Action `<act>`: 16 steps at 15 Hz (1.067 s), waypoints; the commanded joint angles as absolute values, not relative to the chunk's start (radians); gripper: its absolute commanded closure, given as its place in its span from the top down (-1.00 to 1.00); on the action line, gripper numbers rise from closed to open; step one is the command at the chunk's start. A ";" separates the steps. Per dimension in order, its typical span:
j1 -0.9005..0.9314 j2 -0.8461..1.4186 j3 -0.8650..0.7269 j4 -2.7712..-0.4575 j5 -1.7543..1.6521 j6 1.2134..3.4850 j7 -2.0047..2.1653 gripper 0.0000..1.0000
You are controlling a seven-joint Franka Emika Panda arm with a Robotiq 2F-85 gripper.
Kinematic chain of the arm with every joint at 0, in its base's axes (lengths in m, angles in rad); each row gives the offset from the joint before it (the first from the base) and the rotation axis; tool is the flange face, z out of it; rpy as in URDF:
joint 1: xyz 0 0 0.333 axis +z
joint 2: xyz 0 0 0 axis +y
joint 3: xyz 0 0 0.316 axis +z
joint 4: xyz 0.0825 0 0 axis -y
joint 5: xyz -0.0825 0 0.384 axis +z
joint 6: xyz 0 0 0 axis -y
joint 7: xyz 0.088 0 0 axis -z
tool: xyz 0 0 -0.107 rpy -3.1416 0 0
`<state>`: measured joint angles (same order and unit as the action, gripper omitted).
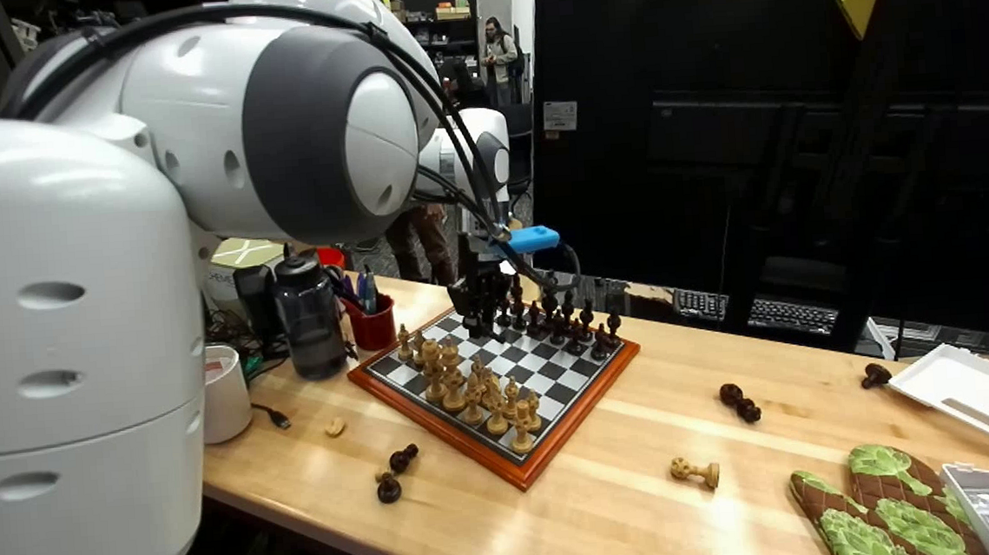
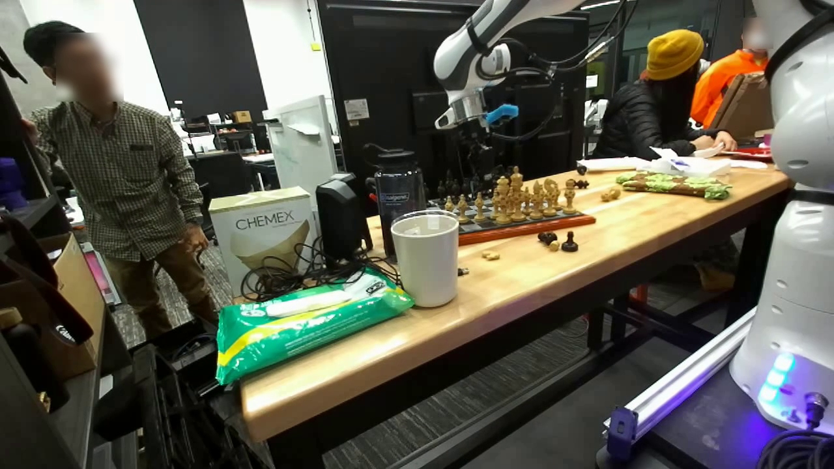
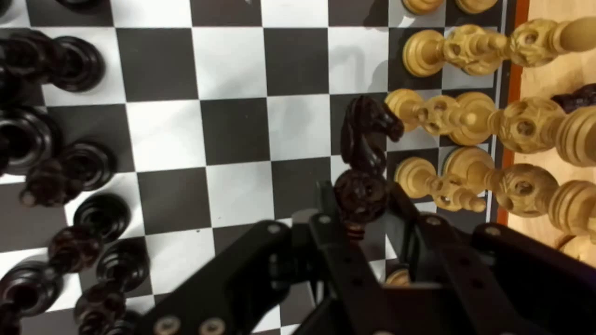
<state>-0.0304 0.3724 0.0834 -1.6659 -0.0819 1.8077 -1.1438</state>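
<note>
Knight (image 3: 367,160), carved and dark, is what I'm watching, though the white arm (image 1: 195,98) takes up far more of my view, reaching over the pale wooden table (image 1: 614,487). On that sits the chessboard (image 1: 574,415) with its reddish rim, pale pieces (image 1: 472,411) massed at one side, dark pieces (image 1: 557,332) opposite. Between the two camps hangs the gripper (image 3: 360,193), its jaws pinching the knight — fingers (image 3: 333,246) flanking its round, pierced body.

So the knight lies neither left nor right of the jaws but squarely between the tips. In the wrist view its long axis runs nearly the way the fingers point: horse head out past them, lower end back between them and hard to make out. How steeply it tilts, I can't tell. It shows far closer to the pale side than the dark; the muzzle faces the nearest pale piece (image 3: 406,104) — just beside its foot in that view, though whether they touch is unclear, and so is the knight's height above the chessboard.
</note>
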 commanded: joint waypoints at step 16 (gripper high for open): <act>-0.078 0.272 0.005 -1.727 -0.123 1.824 -1.160 -0.85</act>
<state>-0.0653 0.3635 0.0205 -1.6641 -0.1107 1.8214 -1.2092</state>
